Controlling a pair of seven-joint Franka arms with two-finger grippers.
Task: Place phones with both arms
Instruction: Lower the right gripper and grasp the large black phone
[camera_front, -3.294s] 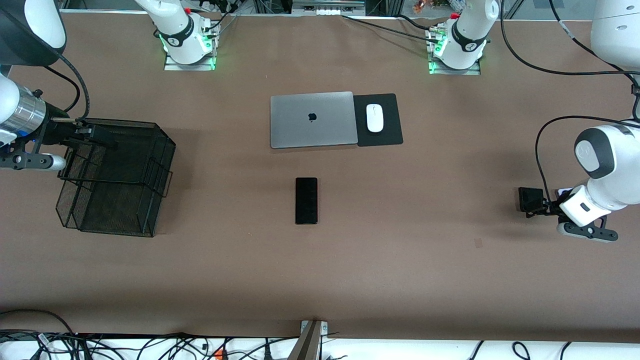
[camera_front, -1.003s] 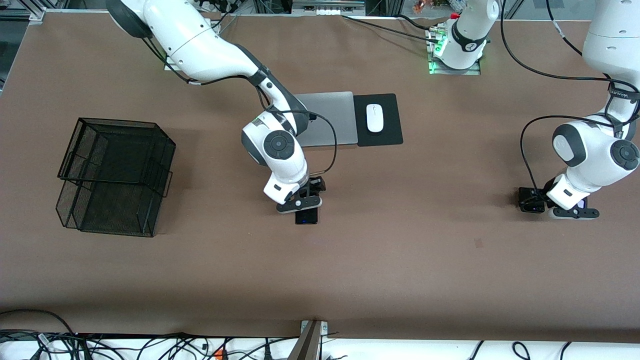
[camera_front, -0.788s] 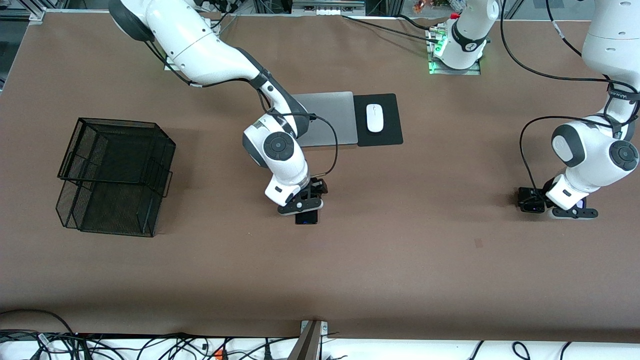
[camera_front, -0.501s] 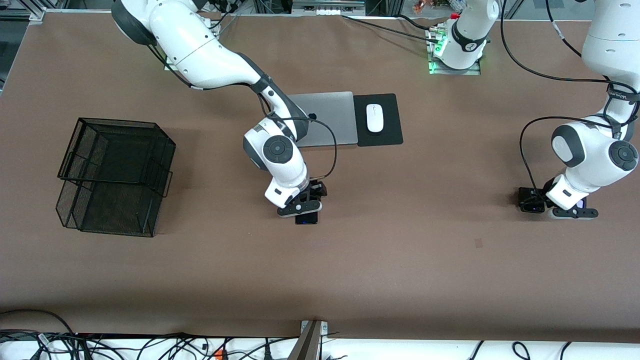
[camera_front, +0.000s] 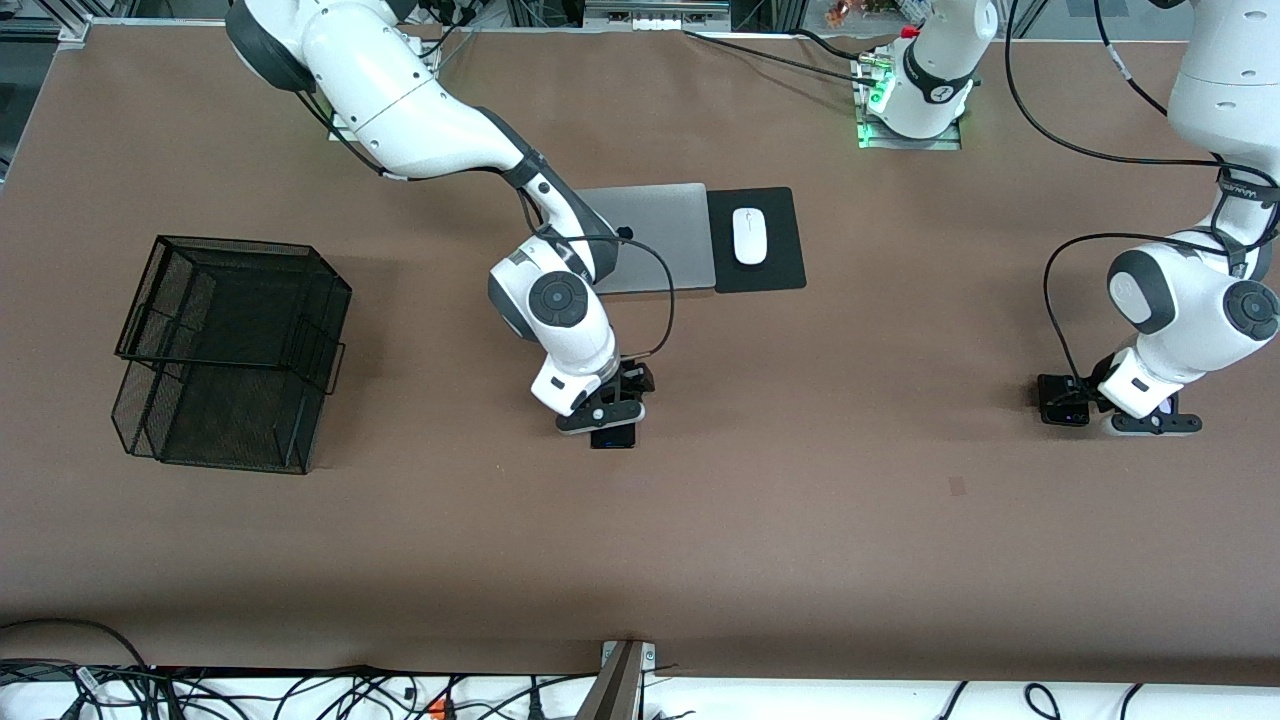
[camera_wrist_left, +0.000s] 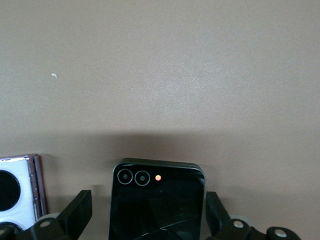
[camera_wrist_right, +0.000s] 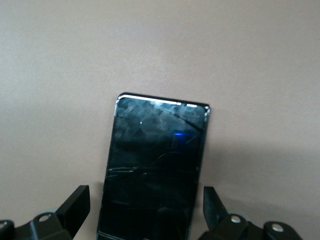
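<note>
I see nothing lifted yet: right gripper (camera_wrist_right: 145, 212) straddles the slim phone (camera_wrist_right: 155, 165) near the laptop (camera_front: 655, 235), left gripper (camera_wrist_left: 147, 220) the black squarish phone (camera_wrist_left: 157, 200), both spread wide.

The slim phone (camera_front: 613, 436) lies mid-table, nearer the front camera than the laptop (camera_front: 655, 238). Mouse (camera_front: 748, 236) on pad (camera_front: 775, 270) sits beside the laptop, toward the left arm's end. Basket (camera_front: 232, 352) stands at the right arm's end; two small phones (camera_front: 1062, 402) lie side by side at the left arm's end.
</note>
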